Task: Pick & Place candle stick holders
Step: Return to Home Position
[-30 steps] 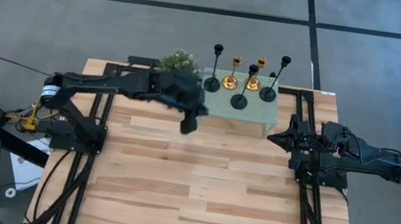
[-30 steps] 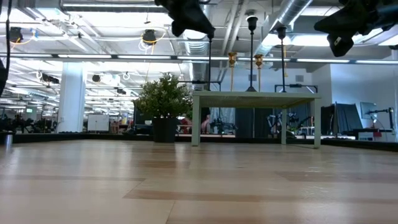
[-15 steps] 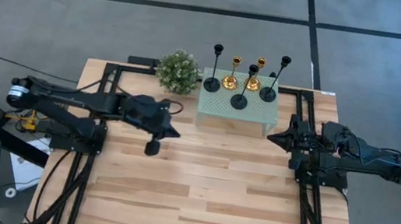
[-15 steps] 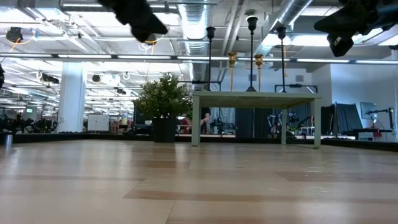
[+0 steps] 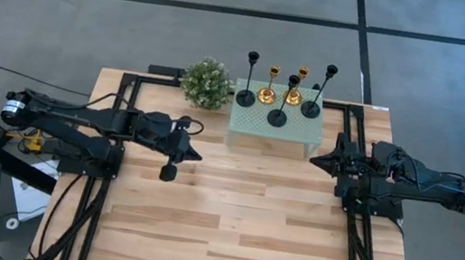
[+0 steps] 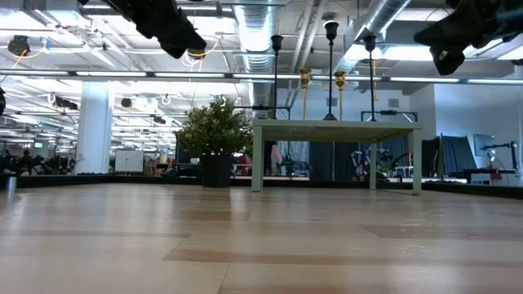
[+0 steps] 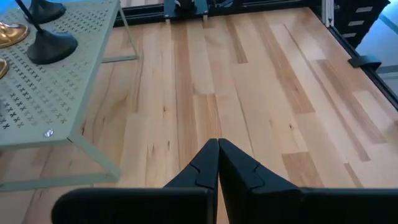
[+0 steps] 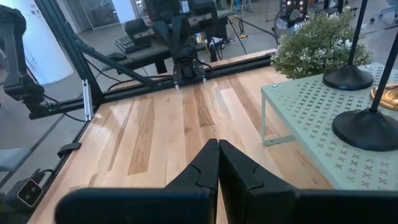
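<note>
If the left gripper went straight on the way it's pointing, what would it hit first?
Probably the bare table top: the left gripper, jaws shut, points slightly down across open planks toward the right arm's base. The mint-green stand sits off to one side.

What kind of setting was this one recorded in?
Probably a robotics lab inside a large open-plan workspace. Exposed ceiling ducts, strip lights and a white pillar fill the room behind. A wooden table carries two arms, left gripper over its left half, right gripper near its right edge.
</note>
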Tool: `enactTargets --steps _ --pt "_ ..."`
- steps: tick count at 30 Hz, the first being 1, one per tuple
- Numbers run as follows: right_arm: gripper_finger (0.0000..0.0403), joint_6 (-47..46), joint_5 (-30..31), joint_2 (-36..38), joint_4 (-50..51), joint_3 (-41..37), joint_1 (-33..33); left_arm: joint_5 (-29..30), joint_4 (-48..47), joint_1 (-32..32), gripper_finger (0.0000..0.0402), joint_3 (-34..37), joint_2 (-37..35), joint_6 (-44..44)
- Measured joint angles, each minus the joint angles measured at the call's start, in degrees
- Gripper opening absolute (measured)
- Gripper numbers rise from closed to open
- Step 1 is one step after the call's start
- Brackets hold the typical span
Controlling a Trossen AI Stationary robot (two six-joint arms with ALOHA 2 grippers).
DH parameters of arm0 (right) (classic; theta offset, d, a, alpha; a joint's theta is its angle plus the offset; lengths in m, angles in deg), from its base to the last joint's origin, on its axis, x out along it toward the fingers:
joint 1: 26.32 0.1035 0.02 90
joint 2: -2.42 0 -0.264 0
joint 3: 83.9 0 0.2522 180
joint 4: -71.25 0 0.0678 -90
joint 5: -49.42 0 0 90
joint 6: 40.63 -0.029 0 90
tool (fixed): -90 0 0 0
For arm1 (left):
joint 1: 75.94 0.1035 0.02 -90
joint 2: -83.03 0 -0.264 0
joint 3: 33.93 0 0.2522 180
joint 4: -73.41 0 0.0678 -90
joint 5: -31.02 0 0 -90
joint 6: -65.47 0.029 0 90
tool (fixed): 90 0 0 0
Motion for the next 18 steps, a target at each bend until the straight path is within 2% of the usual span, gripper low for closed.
enactTargets --steps 6,12,18 --pt "0.0 0.17 0.0 0.41 -3.26 0.0 0.01 -0.97 0.0 1.01 0.001 0.04 -1.42 -1.55" --pt "0.0 0.17 -0.44 0.55 -4.2 0.0 0.03 -1.69 0.4 2.03 0.0012 3.25 -5.25 -5.05" --pt "0.0 0.17 -1.68 0.55 -4.22 0.0 0.05 -2.2 4.51 1.16 0.001 5.16 -5.48 -4.79"
